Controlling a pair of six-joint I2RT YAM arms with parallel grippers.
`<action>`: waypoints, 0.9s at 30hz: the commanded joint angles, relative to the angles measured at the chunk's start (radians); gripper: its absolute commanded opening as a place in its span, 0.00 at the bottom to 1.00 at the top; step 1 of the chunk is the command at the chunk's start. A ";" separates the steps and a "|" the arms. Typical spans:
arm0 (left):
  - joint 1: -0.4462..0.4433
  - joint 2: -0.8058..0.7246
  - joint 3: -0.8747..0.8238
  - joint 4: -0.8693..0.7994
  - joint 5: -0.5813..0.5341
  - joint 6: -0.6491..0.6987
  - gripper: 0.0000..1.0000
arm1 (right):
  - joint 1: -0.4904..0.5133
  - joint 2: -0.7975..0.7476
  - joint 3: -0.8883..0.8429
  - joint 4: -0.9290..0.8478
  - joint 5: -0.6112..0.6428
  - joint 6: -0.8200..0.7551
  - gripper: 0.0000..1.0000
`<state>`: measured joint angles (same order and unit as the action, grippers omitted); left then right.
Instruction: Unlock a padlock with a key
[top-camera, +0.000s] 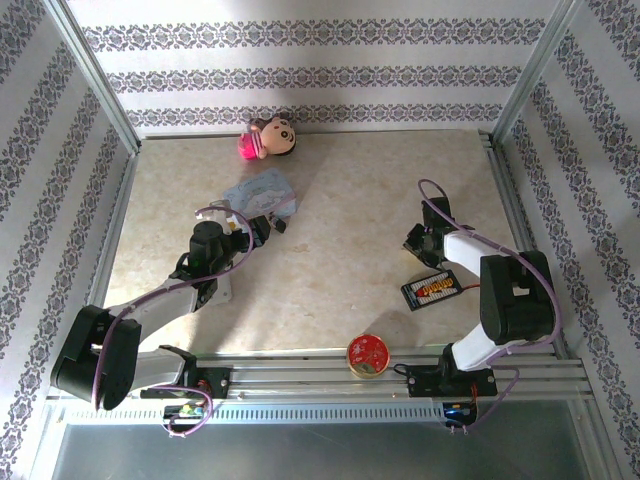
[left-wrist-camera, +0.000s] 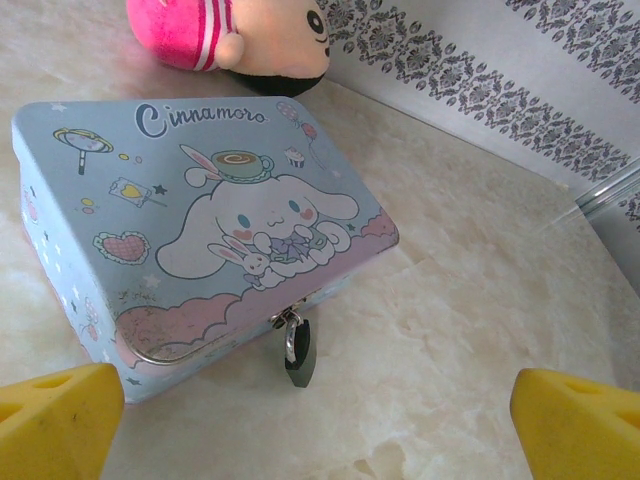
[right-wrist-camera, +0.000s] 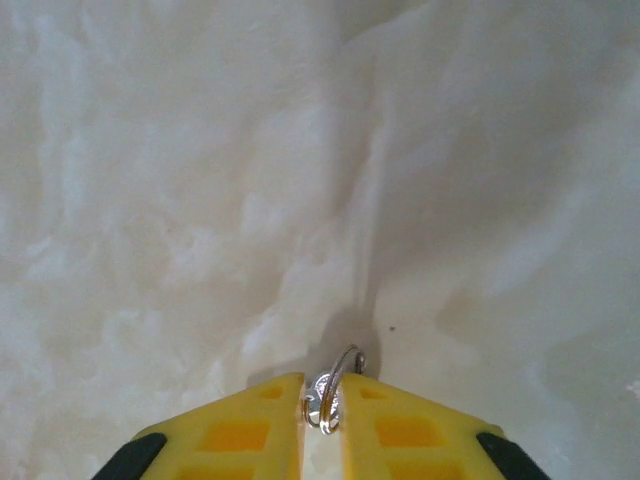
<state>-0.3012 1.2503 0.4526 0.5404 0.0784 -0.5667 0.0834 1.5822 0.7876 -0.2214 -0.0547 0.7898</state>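
Right arm (top-camera: 468, 247) low | jaws pinching key (right-wrist-camera: 325, 400) | left jaws wide

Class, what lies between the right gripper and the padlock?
Nothing: the top view shows bare table between the right gripper, pinching a key ring, and the padlock.

Robot lab test booth w/ alu frame (top-camera: 95, 75), patterned wall panels (top-camera: 320, 80), marble-look tabletop (top-camera: 340, 240), arm mount rail (top-camera: 290, 375).

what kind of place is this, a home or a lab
Probably a robot test booth, not a home: wallpaper panels in metal rails, two robot arms bolted at the edge of a marble-look table, and props like a blue tin and a plush doll.
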 joint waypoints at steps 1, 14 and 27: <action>-0.013 -0.005 0.009 0.023 0.015 -0.016 0.99 | 0.007 -0.022 0.016 0.013 -0.005 0.007 0.11; -0.013 -0.016 0.021 -0.005 0.027 0.004 0.99 | 0.045 -0.129 0.009 -0.057 0.016 -0.019 0.00; -0.061 -0.007 0.051 0.056 0.163 0.161 0.99 | 0.209 -0.379 0.102 -0.190 0.065 -0.016 0.00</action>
<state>-0.3370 1.2503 0.4850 0.5404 0.1783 -0.4721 0.2562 1.2480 0.8494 -0.3683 -0.0166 0.7761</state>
